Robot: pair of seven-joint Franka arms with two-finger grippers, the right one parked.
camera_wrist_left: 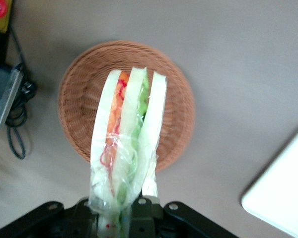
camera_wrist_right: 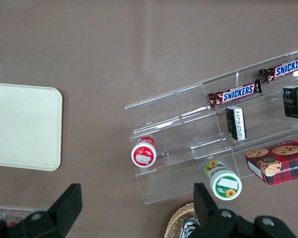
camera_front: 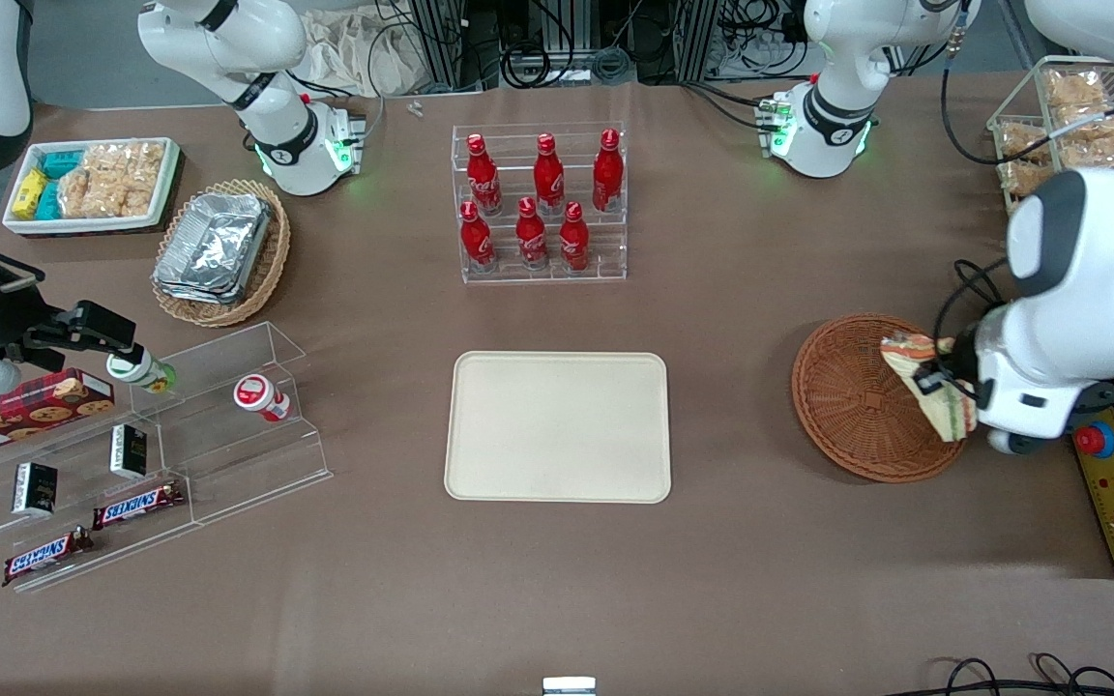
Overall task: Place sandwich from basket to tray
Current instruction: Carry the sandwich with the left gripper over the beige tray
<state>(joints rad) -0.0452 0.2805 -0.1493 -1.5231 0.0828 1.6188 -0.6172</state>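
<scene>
With my gripper (camera_wrist_left: pixel 123 210) clamped on the sandwich (camera_front: pixel 926 382), lifted above the basket's (camera_front: pixel 852 401) rim nearest the working arm, I'd keep it level and carry toward the tray's (camera_front: pixel 557 425) middle.

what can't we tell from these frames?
- Gripper fingers: front view, hidden by the sandwich and the arm; wrist view, partly covered by the sandwich.
- Basket: part under the sandwich unseen in both views.
- Tray: wrist view, cut off by the frame edge.
</scene>
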